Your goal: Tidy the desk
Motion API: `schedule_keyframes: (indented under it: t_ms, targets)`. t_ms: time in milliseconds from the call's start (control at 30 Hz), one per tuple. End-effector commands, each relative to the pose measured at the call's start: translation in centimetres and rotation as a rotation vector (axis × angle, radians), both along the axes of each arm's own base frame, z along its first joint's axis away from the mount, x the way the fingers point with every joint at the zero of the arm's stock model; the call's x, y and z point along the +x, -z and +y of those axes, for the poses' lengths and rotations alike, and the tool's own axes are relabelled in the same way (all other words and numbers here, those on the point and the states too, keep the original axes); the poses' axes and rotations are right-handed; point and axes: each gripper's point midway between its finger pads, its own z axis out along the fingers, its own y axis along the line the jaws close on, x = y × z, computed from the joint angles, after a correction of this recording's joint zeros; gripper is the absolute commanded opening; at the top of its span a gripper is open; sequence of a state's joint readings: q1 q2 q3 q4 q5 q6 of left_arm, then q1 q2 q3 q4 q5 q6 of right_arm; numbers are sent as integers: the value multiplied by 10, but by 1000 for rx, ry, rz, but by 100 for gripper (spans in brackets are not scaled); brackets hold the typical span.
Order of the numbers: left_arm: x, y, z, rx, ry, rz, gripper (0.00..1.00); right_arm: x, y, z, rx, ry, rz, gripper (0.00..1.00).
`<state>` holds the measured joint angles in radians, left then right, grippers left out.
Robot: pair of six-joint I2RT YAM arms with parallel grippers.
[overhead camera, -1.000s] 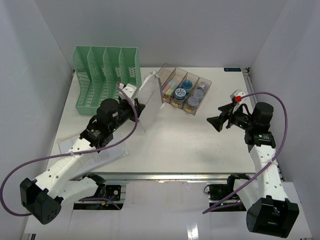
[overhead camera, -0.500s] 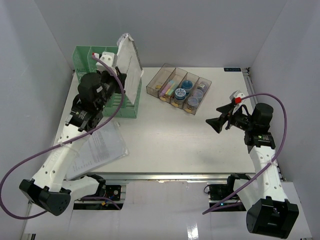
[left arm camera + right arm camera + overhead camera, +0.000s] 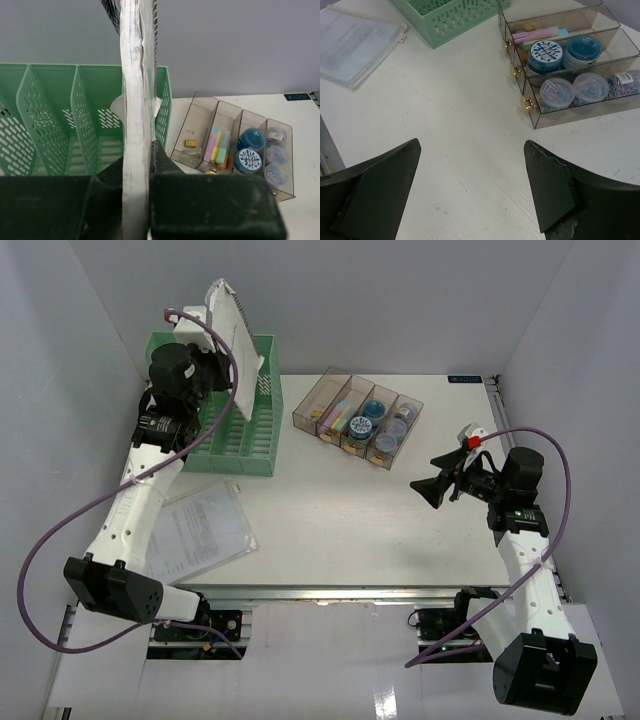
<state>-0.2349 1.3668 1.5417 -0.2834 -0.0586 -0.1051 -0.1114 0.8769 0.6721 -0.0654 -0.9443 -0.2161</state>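
the desk (image 3: 340, 530) is a large, flat, white rectangular tabletop, faintly scuffed.

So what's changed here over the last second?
The left gripper, shut on the document pouch, swung it from the middle of the desk toward the far left, up over the green file rack. The open right gripper, the clear tray and the second pouch stayed put.

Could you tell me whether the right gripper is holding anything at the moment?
No, the right gripper is open, with only the white desk showing between its fingers.
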Motion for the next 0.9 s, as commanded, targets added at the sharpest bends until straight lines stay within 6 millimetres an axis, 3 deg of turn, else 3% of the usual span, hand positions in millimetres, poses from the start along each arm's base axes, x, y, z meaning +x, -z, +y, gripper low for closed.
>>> schedule_keyframes:
  t_ms: [0, 67, 300, 667, 867]
  targets:
    - [14, -10, -6, -31, 38, -44, 0, 3, -2, 0, 5, -12, -24, 90]
    - [19, 0, -16, -40, 87, -33, 0, 3, 0, 0, 3, -9, -22, 90]
    - [33, 38, -16, -19, 110, 18, 0, 6, 9, -1, 3, -11, 1, 90]
    - [30, 73, -47, 10, 305, 49, 0, 8, 19, 1, 6, -28, 14, 90]
    - [43, 96, -38, 73, 265, 67, 0, 6, 22, 2, 8, -46, 18, 90]
